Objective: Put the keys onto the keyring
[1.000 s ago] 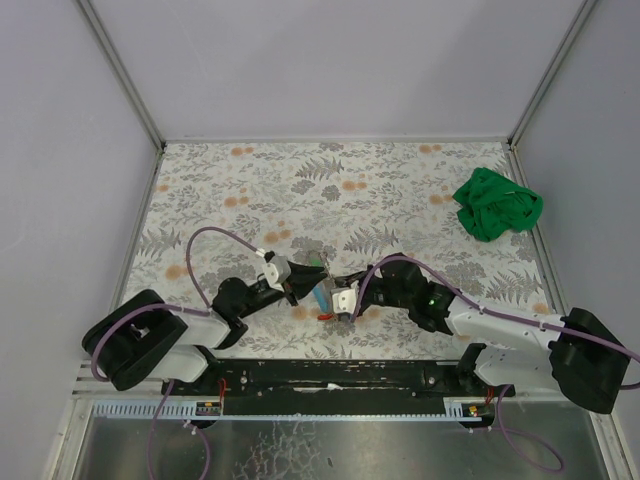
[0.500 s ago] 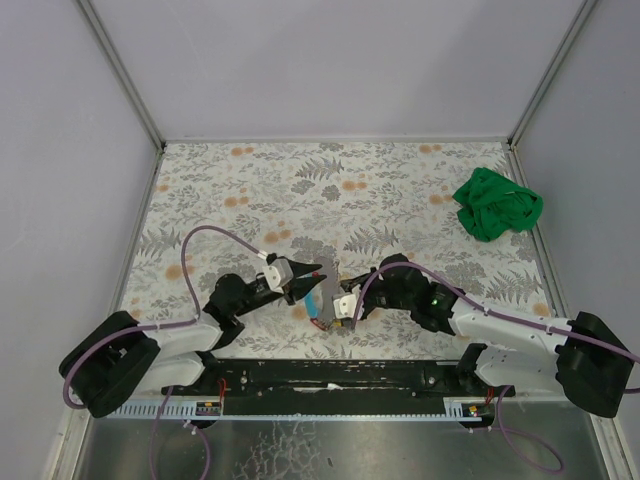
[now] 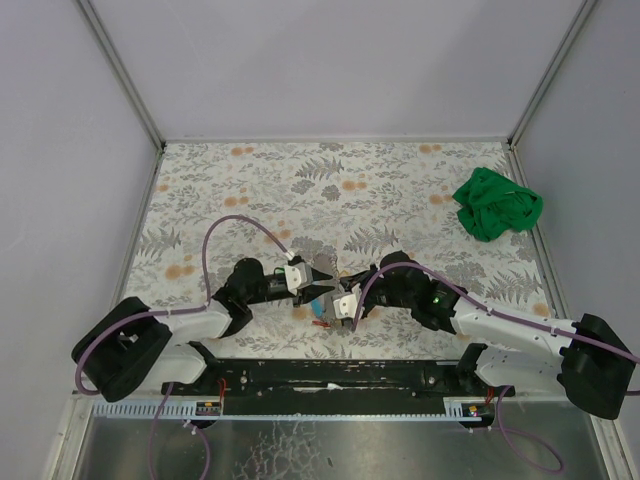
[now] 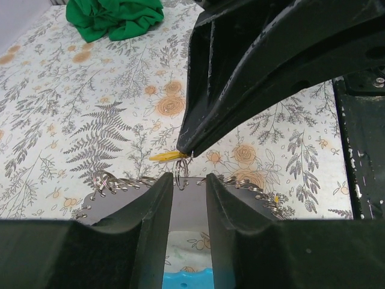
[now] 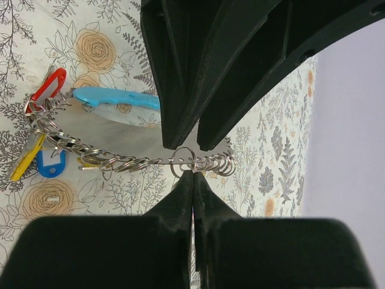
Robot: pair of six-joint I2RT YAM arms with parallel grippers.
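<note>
Your right gripper [image 5: 192, 176] has its two fingers pressed together, with their tip right at a small ring [image 5: 183, 161] on the edge of the grey plate [image 5: 114, 123]. The wrist view is too tight to show whether the ring's wire is pinched between them. Your left gripper [image 4: 188, 179] comes in from the opposite side, its fingers apart with a narrow gap; the same edge of the plate and that ring sit at the mouth of the gap, and nothing is clamped there. In the top view the two grippers meet nose to nose near the front middle of the floral tablecloth [image 3: 400, 190].

A row of wire rings runs along the plate's edge like a chain; at its far end from your right wrist camera hangs a yellow key [image 5: 26, 159], just beside a blue tag [image 5: 51, 164]; a red clip [image 5: 48, 84] sits above them, and a light-blue tool [image 5: 117, 98] lies across the plate; another yellow key is right at your right gripper's fingertips, by the ring.

A crumpled green cloth [image 3: 497, 205] lies near the far right corner, well away from the work.
</note>
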